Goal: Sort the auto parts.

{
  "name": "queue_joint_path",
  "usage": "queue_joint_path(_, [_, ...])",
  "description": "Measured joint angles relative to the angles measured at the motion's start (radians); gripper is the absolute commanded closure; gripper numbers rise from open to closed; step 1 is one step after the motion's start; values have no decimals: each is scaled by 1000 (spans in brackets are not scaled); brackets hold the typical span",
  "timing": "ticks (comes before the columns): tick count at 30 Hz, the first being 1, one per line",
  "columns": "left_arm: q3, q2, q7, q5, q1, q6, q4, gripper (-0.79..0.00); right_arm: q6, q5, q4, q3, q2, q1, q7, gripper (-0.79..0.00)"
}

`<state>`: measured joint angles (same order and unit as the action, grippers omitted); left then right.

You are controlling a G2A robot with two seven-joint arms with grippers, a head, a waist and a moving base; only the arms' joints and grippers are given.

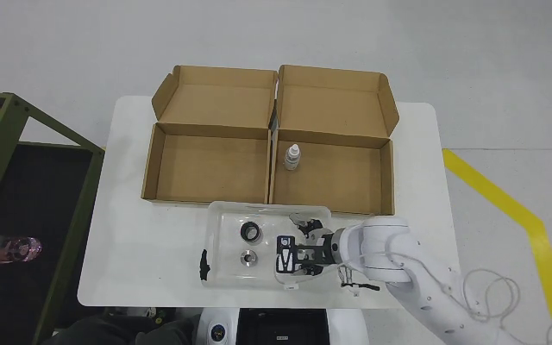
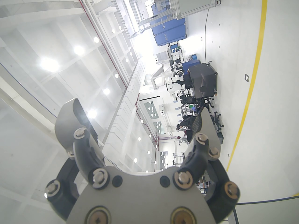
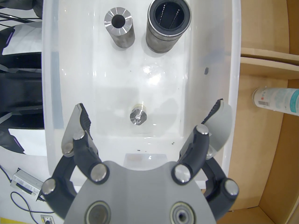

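While fingers (image 3: 81,117) gape, small part (image 3: 138,117) seemingly stands upright.

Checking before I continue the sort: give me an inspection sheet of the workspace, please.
Surface: white table carrying a clear tray and two open cardboard boxes.
Job's things: linear bearing, steel sleeve and small steel part upright in the tray; bottle in one box.
Clutter: dark specks on the tray floor.
Grippers: right gripper open above the small steel part; left gripper open, pointing away from the table.
Cables: white cable along the right arm.
Surroundings: yellow floor line, green-framed cart.
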<state>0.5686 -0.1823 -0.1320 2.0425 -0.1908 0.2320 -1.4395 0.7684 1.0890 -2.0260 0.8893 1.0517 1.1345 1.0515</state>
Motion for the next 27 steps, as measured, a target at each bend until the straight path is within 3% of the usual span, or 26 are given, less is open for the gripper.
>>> queue_joint_path(4, [0,0,0,0,0,0,0,-785,-17,22,16,-30,2,-22,17,-785])
queue_joint_path(9, [0,0,0,0,0,0,0,-785,-36,28,29,-65,4,-43,37,-705])
queue_joint_path(16, [0,0,0,0,0,0,0,-785,-64,12,58,-115,-1,-72,64,-686])
queue_joint_path(21, [0,0,0,0,0,0,0,-785,-84,4,63,-142,-7,-89,84,-570])
queue_joint_path(24, [0,0,0,0,0,0,0,-785,-97,-2,66,-159,-11,-100,97,-570])
queue_joint_path(27, [0,0,0,0,0,0,0,-785,-114,2,71,-182,-14,-115,114,-511])
